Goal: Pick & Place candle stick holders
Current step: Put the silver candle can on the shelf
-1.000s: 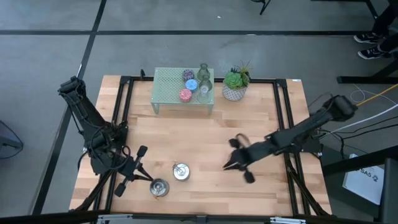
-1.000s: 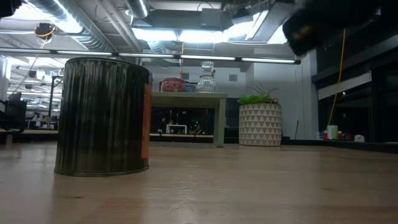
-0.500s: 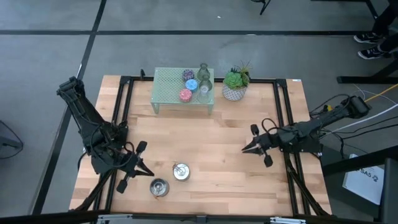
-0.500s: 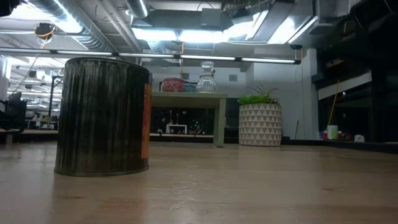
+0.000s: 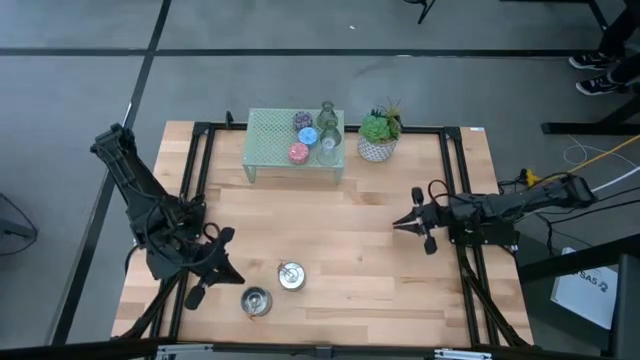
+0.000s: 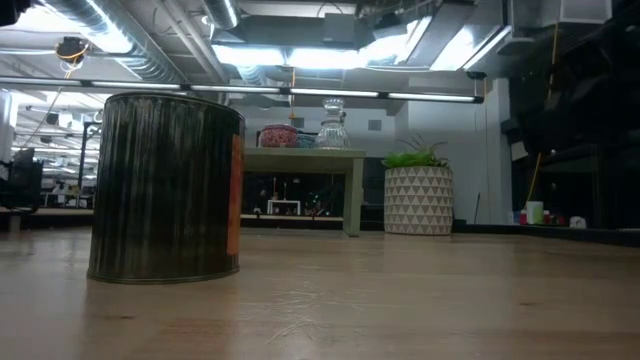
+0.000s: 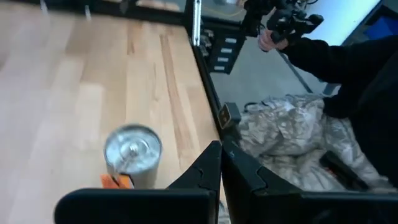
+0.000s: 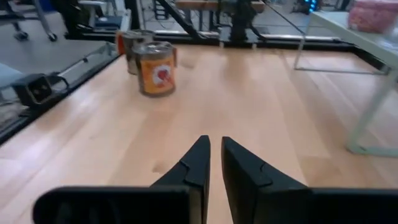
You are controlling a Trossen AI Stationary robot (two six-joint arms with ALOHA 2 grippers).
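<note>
While five candle stick holders (image 5: 313, 134) are sitting on top of the mesh stand (image 5: 270, 140), two silver ones (image 5: 272, 288) are waiting well in front of it, both grippers, left (image 5: 212, 265) and right (image 5: 408, 222), hanging empty with jaws nearly closed.

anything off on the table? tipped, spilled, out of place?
Nothing tipped or spilled. One oddity: two metal cans with orange labels stand upright at the near edge, unlike the small holders grouped on the mint mesh stand. Left gripper hangs beside the cans, right gripper at the right edge, both empty.
</note>
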